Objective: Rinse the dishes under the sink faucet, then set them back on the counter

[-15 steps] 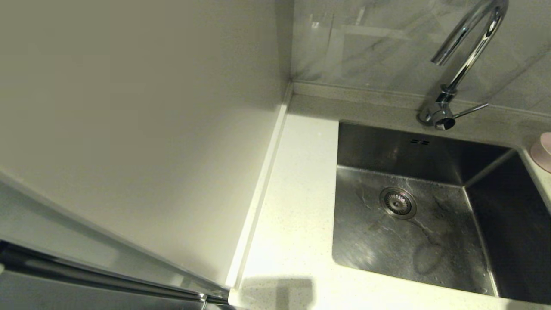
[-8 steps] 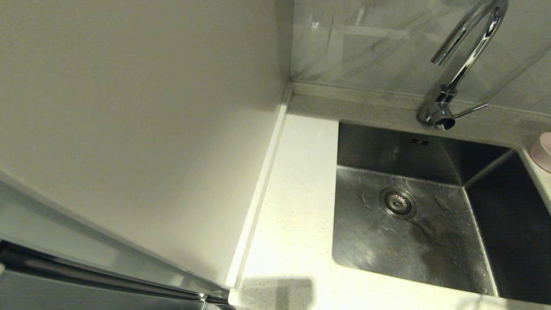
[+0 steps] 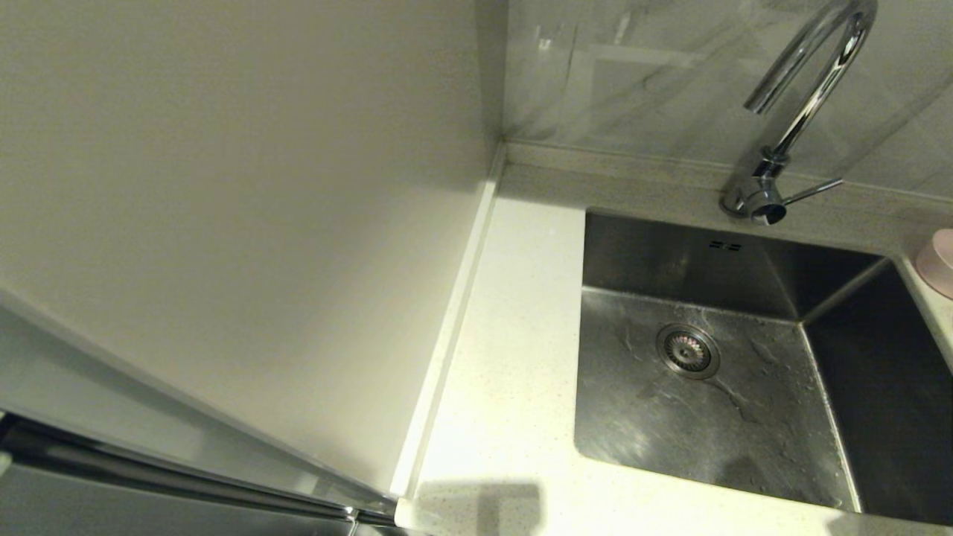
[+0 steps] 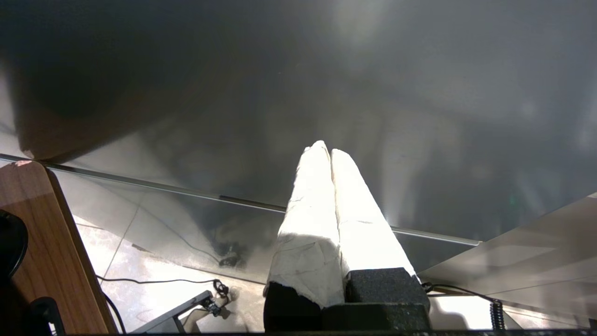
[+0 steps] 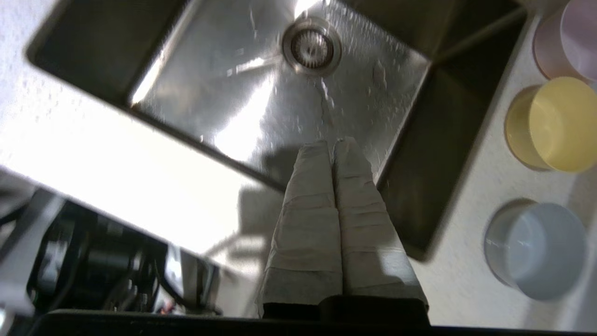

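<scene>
Bowls (image 5: 550, 123) at right of frame look light but slick, so pinch a rim wall; right gripper (image 5: 332, 142) is pressed together, empty.

A pink bowl (image 5: 566, 42), a yellow bowl (image 5: 555, 123) and a grey-blue bowl (image 5: 536, 249) are sitting on the white speckled tabletop (image 5: 471, 224) beside the steel-grey sink (image 5: 261, 88).
</scene>
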Controlling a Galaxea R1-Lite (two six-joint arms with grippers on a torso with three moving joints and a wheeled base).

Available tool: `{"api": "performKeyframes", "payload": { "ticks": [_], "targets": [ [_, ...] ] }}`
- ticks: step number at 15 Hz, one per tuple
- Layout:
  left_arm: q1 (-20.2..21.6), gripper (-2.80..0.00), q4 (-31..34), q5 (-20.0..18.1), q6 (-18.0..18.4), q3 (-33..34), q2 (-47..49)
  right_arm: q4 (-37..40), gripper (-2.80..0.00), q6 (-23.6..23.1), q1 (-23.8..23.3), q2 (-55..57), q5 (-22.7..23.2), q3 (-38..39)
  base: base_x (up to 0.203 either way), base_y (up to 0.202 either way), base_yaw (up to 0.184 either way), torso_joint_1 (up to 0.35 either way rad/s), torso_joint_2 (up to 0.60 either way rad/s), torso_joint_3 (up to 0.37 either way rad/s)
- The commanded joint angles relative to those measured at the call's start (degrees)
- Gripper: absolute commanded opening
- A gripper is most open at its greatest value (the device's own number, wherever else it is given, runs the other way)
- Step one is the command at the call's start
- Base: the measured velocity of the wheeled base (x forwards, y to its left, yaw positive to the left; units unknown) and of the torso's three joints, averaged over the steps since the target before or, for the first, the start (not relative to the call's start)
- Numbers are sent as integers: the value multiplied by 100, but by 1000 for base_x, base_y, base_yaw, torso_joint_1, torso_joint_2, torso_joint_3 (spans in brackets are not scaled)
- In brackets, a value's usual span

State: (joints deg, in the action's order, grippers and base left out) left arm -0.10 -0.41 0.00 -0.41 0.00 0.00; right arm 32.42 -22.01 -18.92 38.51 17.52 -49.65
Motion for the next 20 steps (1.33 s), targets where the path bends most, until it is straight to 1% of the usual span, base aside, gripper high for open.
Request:
{"api": "performKeyframes", "payload": {
  "ticks": [1, 2, 3, 6, 8, 11, 14, 15, 17, 18, 20],
  "targets": [
    [1, -280, -2, 0, -2, 18, 0, -1873, -280, 420, 234, -961, 11, 1341, 0, 0, 0, 0, 0, 0],
    [1, -280, -2, 0, -2, 18, 0, -2217, -280, 664, 389, -1250, 8, 1683, 0, 0, 0, 0, 0, 0],
    [1, -280, -2, 0, -2, 18, 0, -2374, -280, 878, 573, -1460, 0, 1930, 0, 0, 0, 0, 0, 0],
    [1, -280, -2, 0, -2, 17, 0, -2474, -280, 1354, 963, -1925, -20, 2420, 0, 0, 0, 0, 0, 0],
    [1, -280, -2, 0, -2, 18, 0, -2492, -280, 1579, 1121, -2168, -46, 2784, 0, 0, 0, 0, 0, 0],
    [1, -280, -2, 0, -2, 18, 0, -2827, -280, 1748, 1181, -2207, -288, 3449, 0, 0, 0, 0, 0, 0],
    [1, -280, -2, 0, -2, 18, 0, -3121, -280, 2022, 1689, -2335, -724, 3952, 0, 0, 0, 0, 0, 0],
    [1, -280, -2, 6, -2, 15, 0, -3267, -280, 2051, 1752, -2554, -807, 4271, 0, 0, 0, 0, 0, 0],
    [1, -280, -2, 0, -2, 18, 0, -3859, -280, 2097, 1870, -3035, -1007, 4877, 0, 0, 0, 0, 0, 0],
    [1, -280, -2, 0, -2, 18, 0, -3973, -280, 2115, 1899, -3204, -1155, 4943, 0, 0, 0, 0, 0, 0],
    [1, -280, -2, 0, -2, 18, 0, -3991, -280, 2122, 1908, -3573, -1237, 4962, 0, 0, 0, 0, 0, 0]
  ]
}}
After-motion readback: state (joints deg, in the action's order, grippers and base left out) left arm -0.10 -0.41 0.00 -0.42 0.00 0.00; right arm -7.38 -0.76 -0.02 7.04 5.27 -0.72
